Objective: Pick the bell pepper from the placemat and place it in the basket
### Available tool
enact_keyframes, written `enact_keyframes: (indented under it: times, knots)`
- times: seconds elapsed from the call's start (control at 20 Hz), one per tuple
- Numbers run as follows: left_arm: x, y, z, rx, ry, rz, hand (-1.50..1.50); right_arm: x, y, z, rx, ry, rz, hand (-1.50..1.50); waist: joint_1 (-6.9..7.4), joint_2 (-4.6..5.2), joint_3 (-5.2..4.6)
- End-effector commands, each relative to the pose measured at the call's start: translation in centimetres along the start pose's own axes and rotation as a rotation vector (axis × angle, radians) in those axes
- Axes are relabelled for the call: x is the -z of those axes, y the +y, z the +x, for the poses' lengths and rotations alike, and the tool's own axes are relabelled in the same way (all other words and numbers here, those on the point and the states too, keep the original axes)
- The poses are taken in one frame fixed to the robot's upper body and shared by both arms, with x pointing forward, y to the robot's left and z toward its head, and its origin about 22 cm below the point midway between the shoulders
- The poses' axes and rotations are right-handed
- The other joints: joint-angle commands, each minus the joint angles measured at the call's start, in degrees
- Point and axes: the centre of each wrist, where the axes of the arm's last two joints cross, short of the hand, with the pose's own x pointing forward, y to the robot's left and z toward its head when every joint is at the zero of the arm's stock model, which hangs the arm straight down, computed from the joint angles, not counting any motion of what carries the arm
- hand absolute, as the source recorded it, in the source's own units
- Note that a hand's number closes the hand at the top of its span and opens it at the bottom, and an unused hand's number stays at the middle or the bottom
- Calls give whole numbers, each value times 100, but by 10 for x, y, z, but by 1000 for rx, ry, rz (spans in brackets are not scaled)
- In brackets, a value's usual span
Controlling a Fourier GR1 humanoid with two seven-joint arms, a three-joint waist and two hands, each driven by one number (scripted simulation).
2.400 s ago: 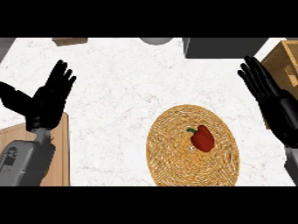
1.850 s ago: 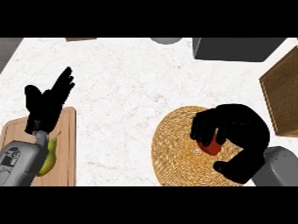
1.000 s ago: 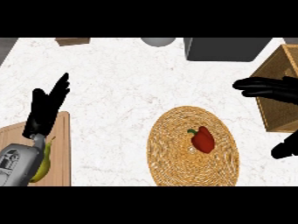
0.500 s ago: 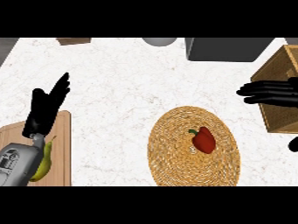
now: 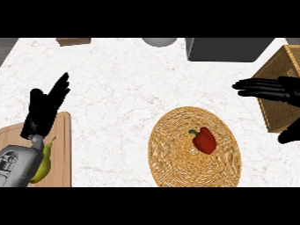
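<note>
Right robot hand (image 5: pixel 287 91) first: it was wide open, fingers straight and pointing toward the left of the view, thumb hanging lower down, nothing in it. It was hovering over the near wall of the wooden basket (image 5: pixel 276 116) at the right edge of the bench (image 5: pixel 126 88), so part of the basket was hidden behind it.

The bell pepper (image 5: pixel 205 140) wasn't in any hand. It was lying on the round woven placemat (image 5: pixel 178 167), a bit above and right of the mat's middle, down and to the left of the right robot hand and clearly apart from it. It was red and glossy, with a short green stem. It was on its side, long axis running on a diagonal: stem end toward the upper left, blunt end toward the lower right.

The placemat itself was straw coloured with a spiral weave, sitting just left of the basket without touching it, as far as I could tell.

Over at the left edge, the left robot hand (image 5: pixel 43 112) was resting open with fingers up and holding nothing, above a wooden cutting board (image 5: pixel 62 145). A yellow-green pear (image 5: pixel 44 161) lay on that board, partly tucked under the grey forearm (image 5: pixel 9 165). There were dark markings on the forearm, too small to read.

Along the far edge were a dark grey box (image 5: pixel 230 49), a pale grey round thing (image 5: pixel 159 41) and a small brown block (image 5: pixel 73 41).
</note>
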Motion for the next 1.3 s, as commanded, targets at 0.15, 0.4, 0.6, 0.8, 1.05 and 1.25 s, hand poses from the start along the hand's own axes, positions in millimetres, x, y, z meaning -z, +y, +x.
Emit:
enact_keyframes:
  times: [0.15, 0.4, 0.6, 0.8, 1.05, 1.25]
  knots:
    - [0, -18, -16, 0, 8, 0, 0, 12, 10, -24, 94, -92, 32, -150, -69, -5, -3]
    - [-4, 4, -8, 1, 5, -5, 0, 40, 51, -29, 126, -98, 71, -150, -44, -20, -2]
    - [-1, -5, -9, 12, 1, -2, 0, 63, 68, -37, 131, -99, 91, -150, -40, -11, -2]
    - [-7, -4, -12, -4, 20, 16, 0, 53, 78, -43, 120, -107, 76, -150, -71, -24, -2]
    - [-6, 20, -3, -3, 17, 28, 0, 71, 111, -46, 109, -117, 64, -150, -85, -30, -2]
    - [2, -9, 2, 0, 8, 28, 0, 92, 98, -40, 114, -124, 86, -150, -108, -30, -3]
